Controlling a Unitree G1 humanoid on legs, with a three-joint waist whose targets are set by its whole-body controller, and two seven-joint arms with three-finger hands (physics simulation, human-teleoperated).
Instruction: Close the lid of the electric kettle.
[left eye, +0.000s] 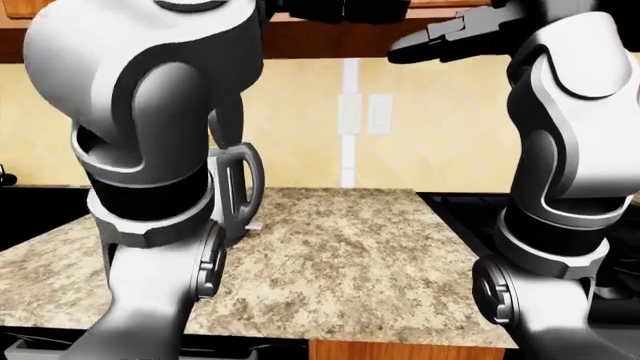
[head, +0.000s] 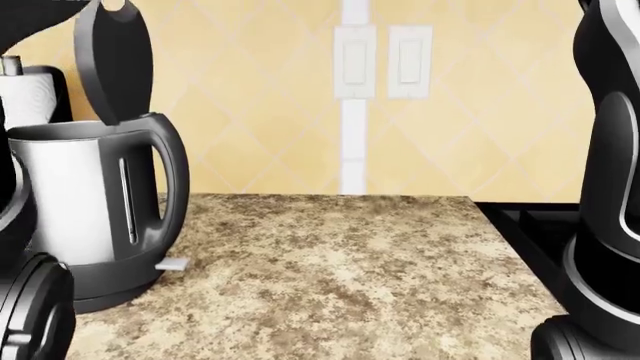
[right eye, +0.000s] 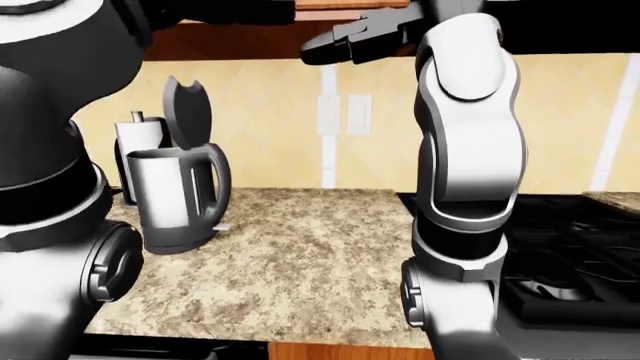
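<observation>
1. Blocking the left part of the left-eye view, the left arm (left eye: 150, 172) hid part of the kettle; nothing closed yet.
2. Head view: kettle (head: 95, 217) at left, lid (head: 115, 60) upright.
3. Right-eye view: right hand (right eye: 365, 37) raised, well apart; finger states unreadable.
</observation>
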